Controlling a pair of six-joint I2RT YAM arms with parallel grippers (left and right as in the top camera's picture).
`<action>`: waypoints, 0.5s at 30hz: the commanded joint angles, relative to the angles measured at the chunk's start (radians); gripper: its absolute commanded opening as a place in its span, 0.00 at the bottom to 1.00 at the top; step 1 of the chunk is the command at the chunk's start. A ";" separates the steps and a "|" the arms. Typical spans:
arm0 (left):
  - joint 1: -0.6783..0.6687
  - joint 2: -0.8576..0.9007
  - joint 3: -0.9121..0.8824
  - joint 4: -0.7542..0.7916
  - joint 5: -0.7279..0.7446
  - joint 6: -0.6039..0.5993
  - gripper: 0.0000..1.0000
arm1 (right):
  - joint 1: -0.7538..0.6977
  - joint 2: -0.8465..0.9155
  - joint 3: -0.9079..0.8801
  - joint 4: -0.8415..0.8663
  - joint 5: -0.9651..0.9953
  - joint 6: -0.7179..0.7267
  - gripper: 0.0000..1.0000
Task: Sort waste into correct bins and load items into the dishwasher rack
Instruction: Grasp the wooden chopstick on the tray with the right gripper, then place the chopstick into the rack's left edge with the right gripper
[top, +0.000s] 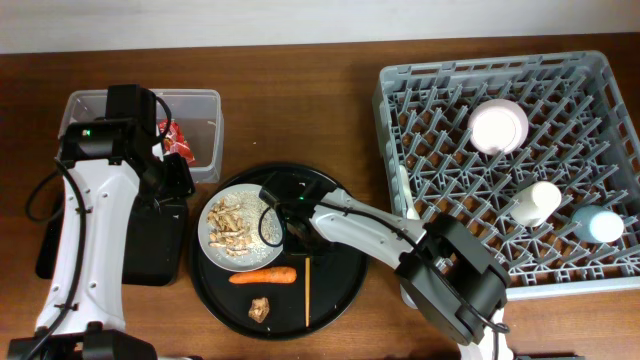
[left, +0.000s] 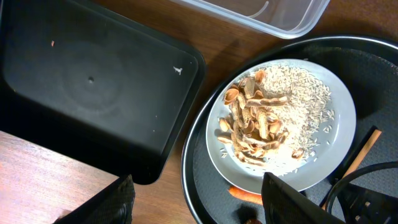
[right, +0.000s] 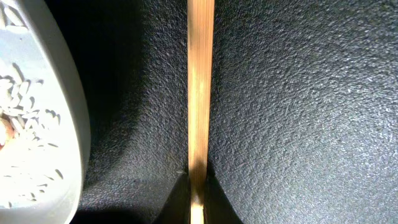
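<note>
1. Dishwasher rack (top: 440, 110): on the tabletop, right side. It holds a white bowl (top: 498, 126), a white cup (top: 538, 203) and a light-blue cup (top: 598, 224).
2. Round black tray (top: 340, 285): centre.
3. Flat black tray (left: 93, 81): just left of the round tray.
4. Clear tub (top: 200, 97): behind the flat tray, with the red wrapper (top: 180, 142) inside.
5. White plate (left: 342, 118): on the round tray, bearing peanut-like scraps (left: 252, 121) and rice.
6. Chopstick (right: 200, 81): on the round tray, right of the plate. The right jaws are clamped near its middle.
7. Carrot (top: 263, 277) and brown chunk (top: 261, 310): on the round tray, in front of the plate.
8. Left jaws: apart, gripping nothing.
</note>
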 joint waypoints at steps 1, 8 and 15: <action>0.003 0.003 0.003 -0.004 0.003 0.002 0.65 | -0.004 0.026 0.035 -0.053 -0.009 0.003 0.04; 0.003 0.003 0.003 -0.004 0.003 0.002 0.65 | -0.087 -0.075 0.195 -0.293 0.095 -0.085 0.04; 0.003 0.003 0.003 -0.003 0.003 0.002 0.65 | -0.283 -0.254 0.264 -0.432 0.125 -0.311 0.04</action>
